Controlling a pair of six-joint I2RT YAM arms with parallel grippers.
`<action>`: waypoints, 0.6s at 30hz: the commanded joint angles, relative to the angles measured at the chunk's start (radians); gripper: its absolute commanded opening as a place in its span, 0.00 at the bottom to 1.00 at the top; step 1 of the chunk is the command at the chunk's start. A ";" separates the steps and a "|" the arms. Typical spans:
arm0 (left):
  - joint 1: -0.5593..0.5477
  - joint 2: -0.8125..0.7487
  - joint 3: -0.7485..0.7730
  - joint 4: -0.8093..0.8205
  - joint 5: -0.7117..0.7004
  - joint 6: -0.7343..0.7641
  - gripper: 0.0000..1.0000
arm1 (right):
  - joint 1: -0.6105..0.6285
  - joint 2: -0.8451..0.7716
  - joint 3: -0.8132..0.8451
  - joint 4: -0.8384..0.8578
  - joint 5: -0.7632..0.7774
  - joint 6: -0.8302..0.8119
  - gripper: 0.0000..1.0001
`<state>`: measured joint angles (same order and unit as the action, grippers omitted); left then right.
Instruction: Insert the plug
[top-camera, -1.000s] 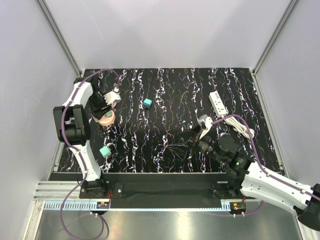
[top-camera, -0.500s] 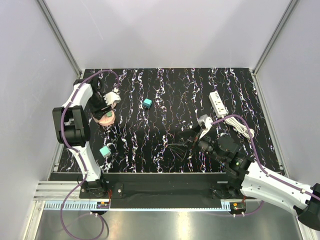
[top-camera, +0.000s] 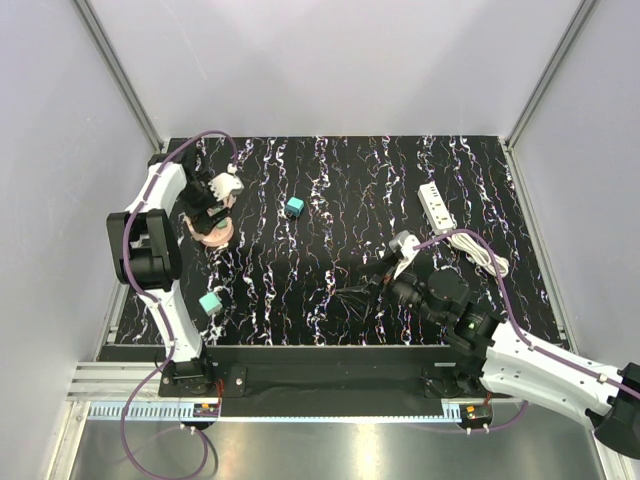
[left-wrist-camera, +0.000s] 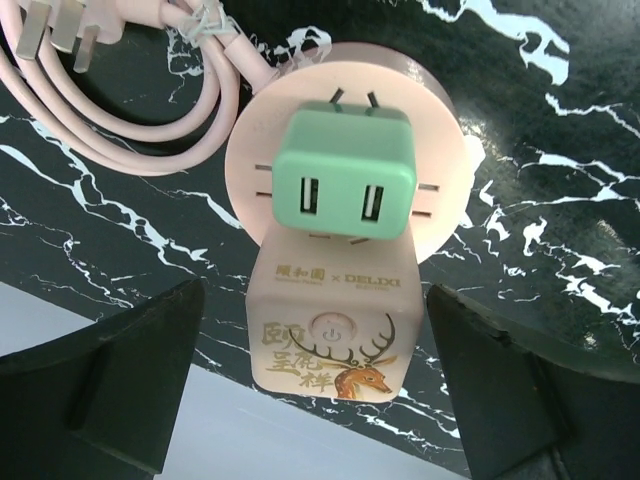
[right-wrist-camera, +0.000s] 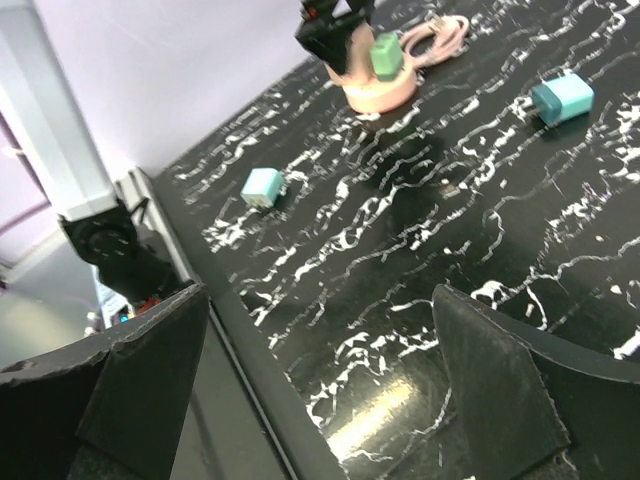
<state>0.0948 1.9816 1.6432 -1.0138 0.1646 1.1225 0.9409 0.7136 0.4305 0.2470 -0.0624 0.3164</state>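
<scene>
The left gripper (left-wrist-camera: 318, 385) has just been opened off the upright block of the round pink socket hub (left-wrist-camera: 440, 130), in which the green cube adapter is seated. The teal-blue plastic cube plug (top-camera: 294, 207) is left lying right of the hub, uninserted. The right gripper (right-wrist-camera: 320, 390) is spread wide.

Plug (top-camera: 294, 207) mid-table; round socket (top-camera: 213, 237) left of it; power strip (top-camera: 437, 207) right
</scene>
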 joint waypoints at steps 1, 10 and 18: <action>-0.004 -0.052 0.030 0.035 0.052 -0.027 0.99 | 0.010 0.015 0.022 0.000 0.050 -0.040 1.00; -0.026 -0.156 0.007 0.112 0.111 -0.134 0.99 | 0.010 0.124 0.086 -0.088 0.134 -0.048 1.00; -0.136 -0.285 0.037 0.262 0.015 -0.393 0.99 | 0.010 0.357 0.292 -0.342 0.205 0.059 1.00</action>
<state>0.0170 1.7939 1.6508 -0.8764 0.2268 0.8749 0.9436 1.0267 0.6464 0.0036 0.1150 0.3172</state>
